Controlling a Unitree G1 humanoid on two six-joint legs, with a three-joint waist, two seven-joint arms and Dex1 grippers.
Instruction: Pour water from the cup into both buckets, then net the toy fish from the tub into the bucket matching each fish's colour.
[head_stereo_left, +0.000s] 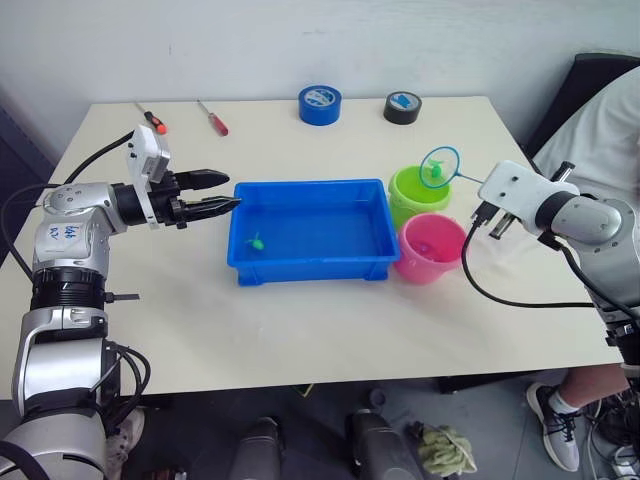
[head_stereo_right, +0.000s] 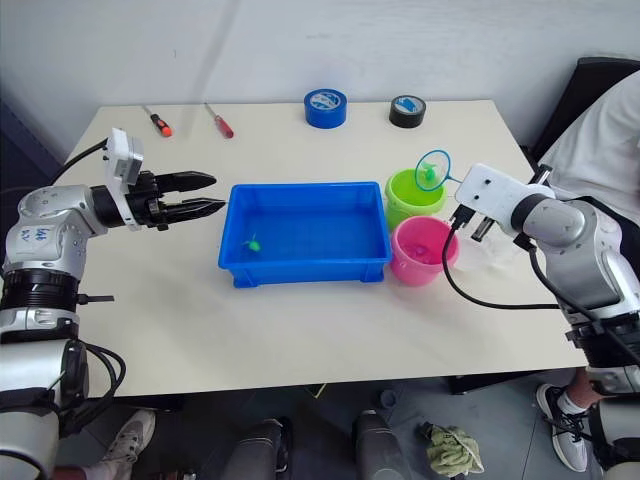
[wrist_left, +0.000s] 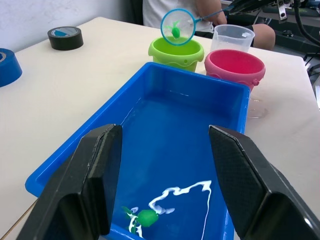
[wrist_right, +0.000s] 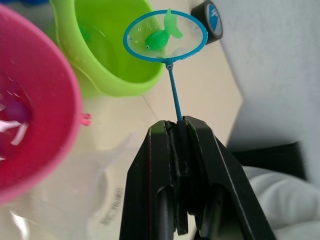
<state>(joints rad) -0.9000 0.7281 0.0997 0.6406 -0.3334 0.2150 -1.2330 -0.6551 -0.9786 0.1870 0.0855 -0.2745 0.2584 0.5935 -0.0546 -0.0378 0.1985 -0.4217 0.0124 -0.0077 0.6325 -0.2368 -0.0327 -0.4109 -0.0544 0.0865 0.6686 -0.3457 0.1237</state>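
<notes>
Small blue handwriting on the left arm, and printed logos on the tape rolls.

Looks like a robot lab: bare table (head_stereo_left: 300, 330) with tape rolls (head_stereo_left: 320, 104), screwdrivers (head_stereo_left: 212, 117), loose cables, seated person (head_stereo_left: 600, 130) watching.

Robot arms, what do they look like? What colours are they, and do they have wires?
Both arms are silvery grey metal with rounded joints and black rings. The left arm has small blue writing on its side. Each wrist carries a white boxy block, and thick black cables loop off both arms. The left gripper has two black, pointed fingers with a fine bumpy grip pattern inside. The right gripper has black fingers too.
</notes>
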